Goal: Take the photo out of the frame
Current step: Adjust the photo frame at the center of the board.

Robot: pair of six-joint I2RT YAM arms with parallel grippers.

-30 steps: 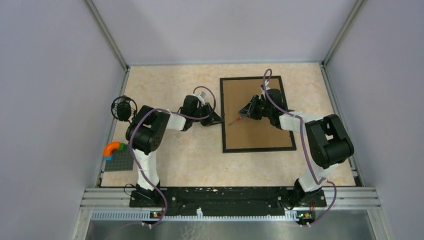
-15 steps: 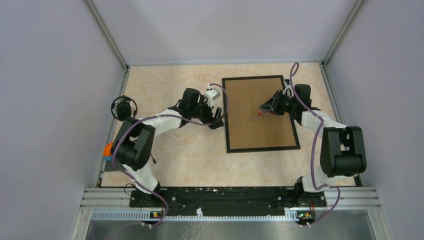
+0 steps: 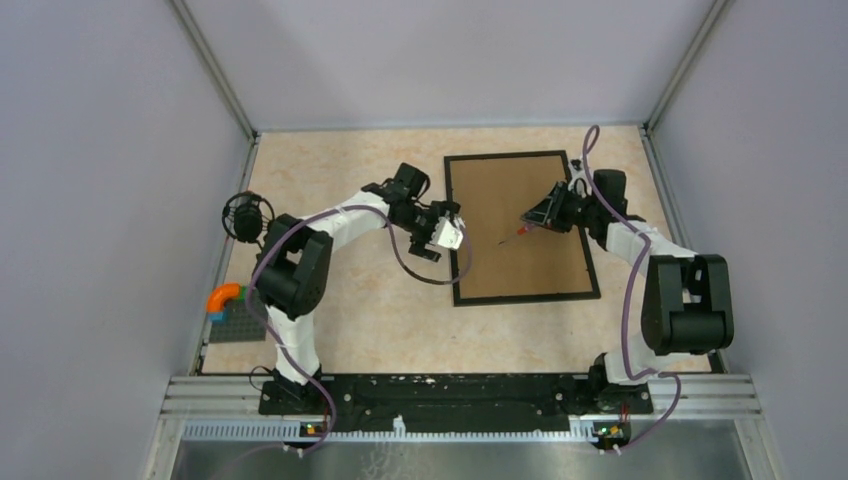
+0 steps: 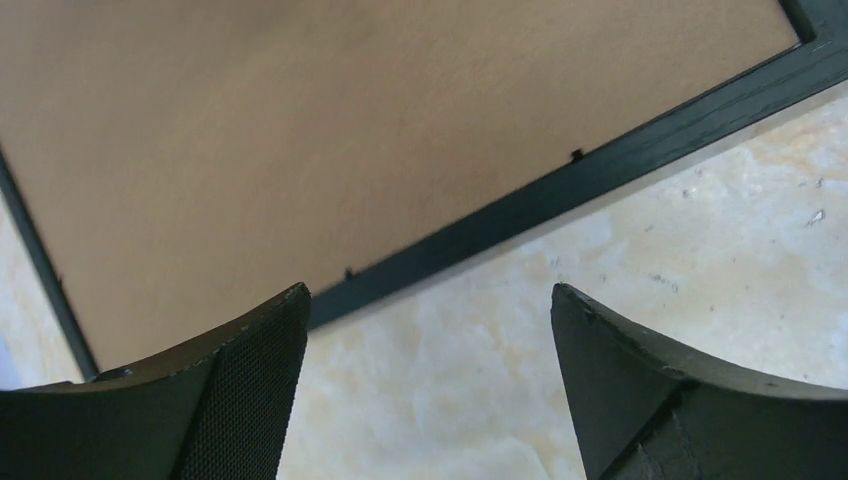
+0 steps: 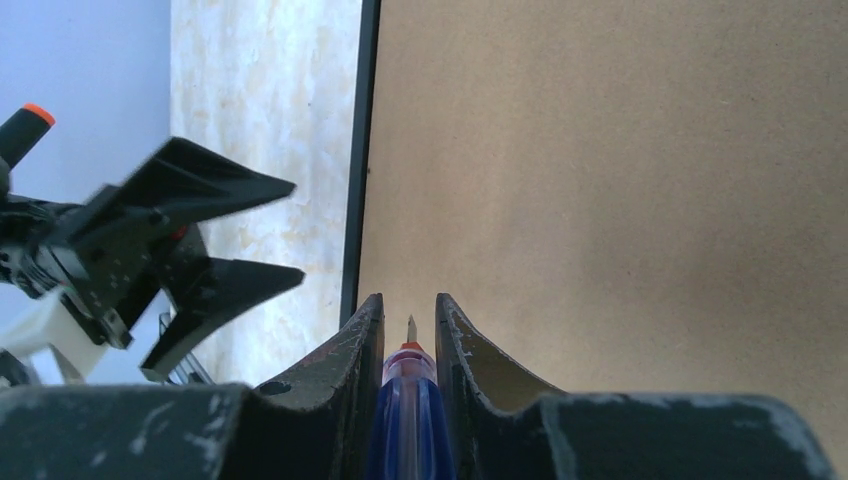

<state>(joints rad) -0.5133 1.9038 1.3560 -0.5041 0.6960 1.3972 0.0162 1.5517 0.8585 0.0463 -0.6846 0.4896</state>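
The frame (image 3: 525,298) lies face down on the table (image 3: 330,180), right of centre and toward the far side, with its brown backing board (image 3: 510,200) turned up and seated inside the black rail. The photo itself cannot be seen; it is presumably under that board, so the task is at its opening step — freeing the back. The right gripper (image 5: 408,305) is clamped on a small screwdriver (image 5: 405,400) with a blue handle, whose metal tip points out over the board from the frame's right side, slightly above the surface as far as the overhead view shows. The left gripper (image 4: 428,300) has its fingers spread wide with nothing between them, and it hangs just beside the frame's left rail, over bare table. Along the inner edge of that rail the left wrist view shows two tiny dark tabs (image 4: 577,155), most likely the clips that pin the board. The next move probably calls for bringing the screwdriver tip to one such tab and bending or sliding it clear — a fine, low-angle approach, since a steep jab could gouge the board — while the left arm steadies the rail.
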